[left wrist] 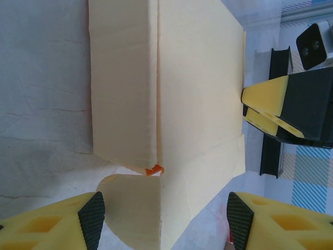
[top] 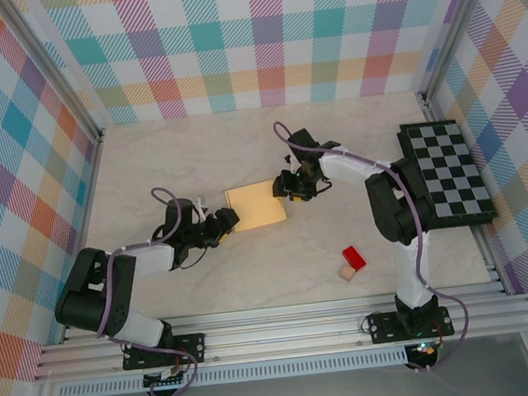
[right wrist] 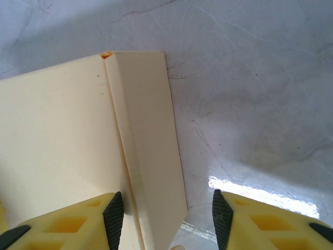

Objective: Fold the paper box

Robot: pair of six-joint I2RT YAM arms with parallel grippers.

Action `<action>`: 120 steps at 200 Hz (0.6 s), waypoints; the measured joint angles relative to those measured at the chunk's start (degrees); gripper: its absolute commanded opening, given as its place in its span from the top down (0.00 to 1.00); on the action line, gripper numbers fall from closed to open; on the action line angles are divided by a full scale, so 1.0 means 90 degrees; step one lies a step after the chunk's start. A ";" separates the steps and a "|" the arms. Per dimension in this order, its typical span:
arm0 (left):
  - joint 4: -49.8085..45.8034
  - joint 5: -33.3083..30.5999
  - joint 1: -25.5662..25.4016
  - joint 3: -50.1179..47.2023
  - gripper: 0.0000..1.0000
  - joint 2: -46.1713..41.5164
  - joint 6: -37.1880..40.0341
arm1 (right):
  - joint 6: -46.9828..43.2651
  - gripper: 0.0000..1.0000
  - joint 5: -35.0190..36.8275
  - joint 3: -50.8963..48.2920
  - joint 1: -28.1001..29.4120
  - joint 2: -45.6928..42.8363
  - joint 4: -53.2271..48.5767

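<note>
The left end effector [top: 231, 220] and right end effector [top: 285, 187], both spread, flank the paper box [top: 256, 204]. A red block [top: 354, 257] and a checkered board [top: 447, 173] lie well apart from it.

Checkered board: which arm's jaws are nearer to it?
Right. The right arm has its jaws at the paper box's right edge, the side facing the checkered board. The left arm has its jaws at the box's opposite, left corner, farther away.

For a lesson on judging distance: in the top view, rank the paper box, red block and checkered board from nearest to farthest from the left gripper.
1. paper box: centre, right at the left gripper.
2. red block: right of centre, toward the front.
3. checkered board: far right edge.
</note>
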 measured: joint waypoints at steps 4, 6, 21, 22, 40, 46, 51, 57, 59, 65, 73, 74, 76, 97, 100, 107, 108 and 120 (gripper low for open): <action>0.0044 -0.0017 -0.0032 0.0000 0.35 0.0029 -0.0044 | 0.0000 0.49 0.0000 0.0000 0.0000 0.0000 0.0000; 0.0061 -0.0032 -0.0049 0.0000 0.36 0.0041 -0.0044 | 0.0000 0.49 0.0000 0.0000 0.0000 0.0000 0.0000; 0.0182 -0.0114 -0.0170 0.0000 0.38 0.0107 -0.0153 | 0.0002 0.49 0.0000 0.0000 0.0000 0.0000 0.0000; 0.0202 -0.0119 -0.0182 0.0000 0.38 0.0114 -0.0177 | 0.0002 0.49 0.0000 0.0000 0.0000 0.0000 0.0000; 0.0340 -0.0257 -0.0325 -0.0019 0.41 0.0134 -0.0340 | 0.0010 0.49 0.0000 0.0000 0.0000 0.0000 0.0000; 0.0398 -0.0306 -0.0362 -0.0041 0.43 0.0131 -0.0398 | 0.0022 0.49 0.0000 0.0000 0.0000 0.0000 0.0000; 0.0437 -0.0352 -0.0389 -0.0058 0.46 0.0131 -0.0464 | 0.0027 0.49 0.0000 0.0000 0.0000 0.0000 0.0000; 0.0469 -0.0403 -0.0415 -0.0080 0.48 0.0131 -0.0525 | 0.0029 0.49 0.0000 0.0000 0.0000 0.0000 0.0000; 0.0478 -0.0432 -0.0420 -0.0087 0.49 0.0134 -0.0525 | 0.0029 0.49 0.0000 0.0000 0.0000 0.0000 0.0000; 0.0515 -0.0483 -0.0440 -0.0114 0.52 0.0131 -0.0593 | 0.0032 0.49 0.0000 0.0000 0.0000 0.0000 0.0000; 0.0563 -0.0573 -0.0452 -0.0160 0.57 0.0131 -0.0641 | 0.0032 0.49 0.0000 0.0000 0.0000 0.0000 0.0000; 0.0571 -0.0588 -0.0454 -0.0168 0.58 0.0131 -0.0641 | 0.0032 0.49 0.0000 0.0000 0.0000 0.0000 0.0000; 0.0578 -0.0590 -0.0457 -0.0177 0.59 0.0131 -0.0673 | 0.0034 0.49 0.0000 0.0000 0.0000 0.0000 0.0000; 0.0651 -0.0801 -0.0466 -0.0304 0.64 0.0131 -0.0872 | 0.0051 0.49 -0.0002 0.0000 0.0000 0.0000 0.0000; 0.0678 -0.0818 -0.0466 -0.0321 0.64 0.0131 -0.0899 | 0.0051 0.49 -0.0005 0.0000 0.0000 0.0000 0.0000; 0.0741 -0.0862 -0.0483 -0.0357 0.63 0.0131 -0.0959 | 0.0053 0.49 -0.0010 0.0000 0.0000 0.0000 0.0000; 0.0748 -0.0872 -0.0486 -0.0359 0.63 0.0131 -0.0962 | 0.0053 0.49 -0.0012 0.0000 0.0000 0.0000 0.0000; 0.0862 -0.0923 -0.0529 -0.0384 0.60 0.0134 -0.1103 | 0.0080 0.49 -0.0015 -0.0007 0.0000 0.0000 0.0002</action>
